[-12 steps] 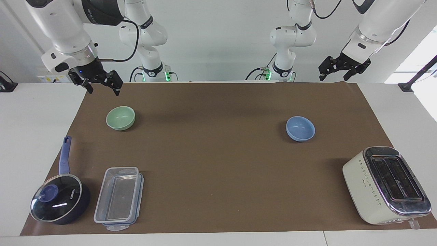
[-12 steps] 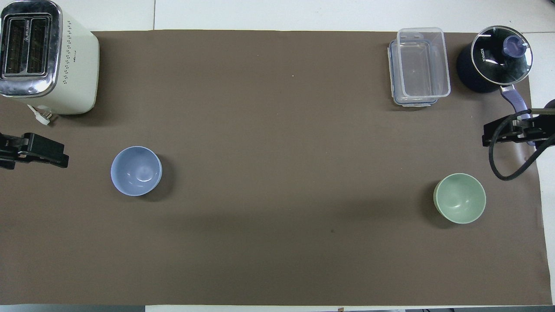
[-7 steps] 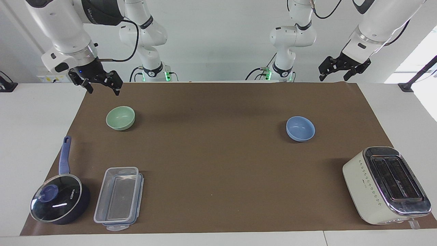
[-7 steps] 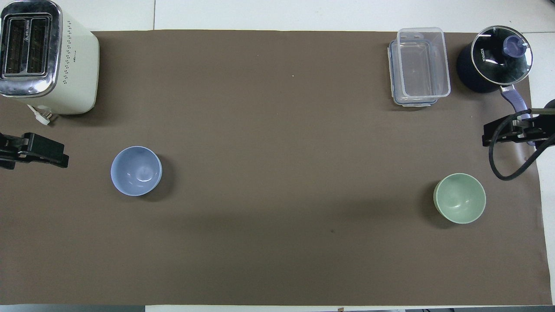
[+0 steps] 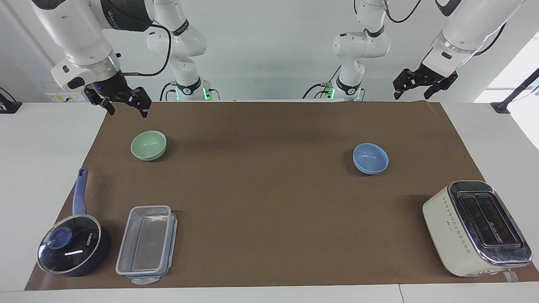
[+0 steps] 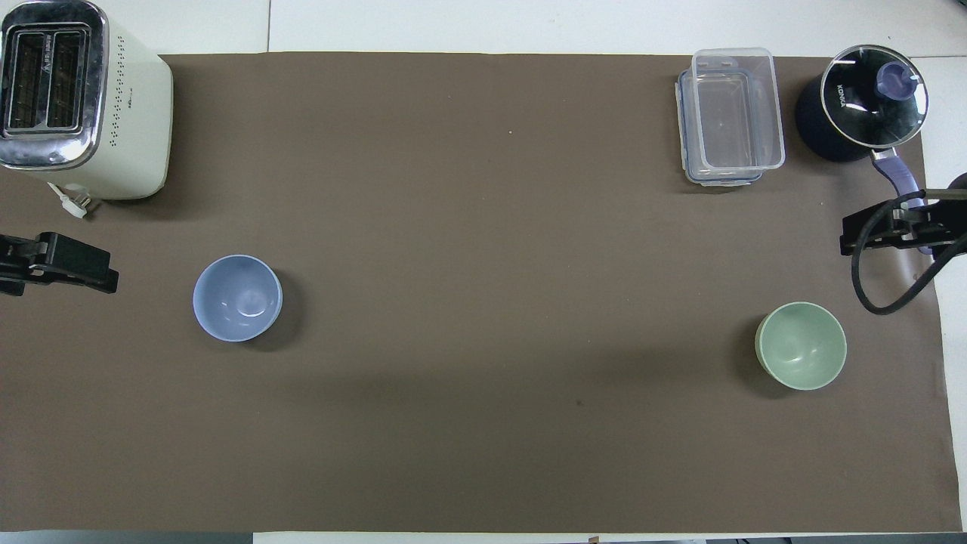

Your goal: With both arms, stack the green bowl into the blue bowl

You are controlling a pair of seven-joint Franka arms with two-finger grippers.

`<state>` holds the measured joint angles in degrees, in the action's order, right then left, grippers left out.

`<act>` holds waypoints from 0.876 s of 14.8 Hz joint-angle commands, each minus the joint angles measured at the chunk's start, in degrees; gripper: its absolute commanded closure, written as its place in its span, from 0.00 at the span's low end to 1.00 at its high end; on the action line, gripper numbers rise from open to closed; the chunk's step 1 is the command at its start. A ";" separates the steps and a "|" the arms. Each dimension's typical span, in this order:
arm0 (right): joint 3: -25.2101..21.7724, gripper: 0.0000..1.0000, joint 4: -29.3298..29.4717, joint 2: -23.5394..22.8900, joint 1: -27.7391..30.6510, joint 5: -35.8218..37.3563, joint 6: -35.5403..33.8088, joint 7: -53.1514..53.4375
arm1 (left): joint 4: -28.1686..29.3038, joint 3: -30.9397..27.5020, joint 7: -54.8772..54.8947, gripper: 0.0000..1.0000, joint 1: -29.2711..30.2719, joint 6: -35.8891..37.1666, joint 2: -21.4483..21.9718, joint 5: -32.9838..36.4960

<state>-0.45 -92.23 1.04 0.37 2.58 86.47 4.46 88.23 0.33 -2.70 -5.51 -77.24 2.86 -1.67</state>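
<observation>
The green bowl (image 5: 148, 145) (image 6: 801, 345) stands upright and empty on the brown mat toward the right arm's end. The blue bowl (image 5: 370, 158) (image 6: 237, 298) stands upright and empty toward the left arm's end, far apart from the green bowl. My right gripper (image 5: 127, 110) (image 6: 884, 230) is open and empty, raised over the mat's edge at the right arm's end, clear of the green bowl. My left gripper (image 5: 412, 94) (image 6: 72, 264) is open and empty, raised over the mat's edge at the left arm's end, clear of the blue bowl.
A cream toaster (image 5: 476, 227) (image 6: 79, 102) stands farther from the robots than the blue bowl. A clear lidded box (image 5: 146, 244) (image 6: 729, 113) and a dark blue saucepan with a glass lid (image 5: 71, 248) (image 6: 865, 102) stand farther out than the green bowl.
The left gripper has not moved. The bowls and the right gripper have not moved.
</observation>
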 commanded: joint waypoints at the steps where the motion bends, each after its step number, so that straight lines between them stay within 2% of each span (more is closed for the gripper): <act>1: 0.28 0.00 0.03 0.28 0.42 -0.11 0.01 0.64 | 1.42 0.72 -0.11 0.00 0.41 -0.90 1.27 0.79; 3: 0.28 0.00 0.03 0.28 0.42 -0.11 0.01 0.64 | 4.74 0.64 -0.20 0.00 0.32 -2.65 3.02 0.79; 7: 0.28 0.00 0.03 0.28 0.42 -0.11 0.01 0.64 | 15.37 0.55 0.24 0.00 0.94 -11.95 7.07 0.79; 13: 0.28 0.00 0.03 0.28 0.42 -0.11 0.01 0.64 | 27.77 0.28 7.26 0.00 4.10 -25.74 6.55 0.79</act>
<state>-0.45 -92.23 1.04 0.37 2.58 86.47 4.46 110.03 0.30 1.25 -3.08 -97.75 7.46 -1.67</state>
